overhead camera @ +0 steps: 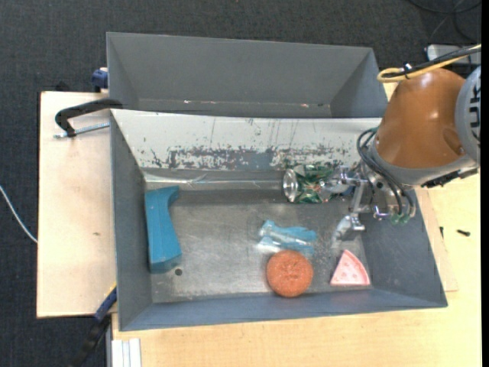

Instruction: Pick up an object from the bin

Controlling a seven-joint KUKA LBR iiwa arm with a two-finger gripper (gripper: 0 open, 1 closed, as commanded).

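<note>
Gripper (348, 229) hangs in the right of the grey bin (229, 75) — just behind a pink wedge (350, 271)

The arm's orange cover (420, 121) hides the bin's right rear corner, and it cannot be told whether the gripper is spread or closed. A crushed green can (309, 184) lies by the back wall — its print unreadable. An orange round scourer (289, 274) and a pale blue packet (286, 237) lie near; a blue block (161, 230) lies well apart at left.

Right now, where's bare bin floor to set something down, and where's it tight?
Free: the bin floor between the blue handle-shaped block and the pale blue wrapped item, through to the front wall; also the back strip left of the crushed green can. Crowded: right front, where the orange round scrubber, pink wedge and gripper cluster.
</note>
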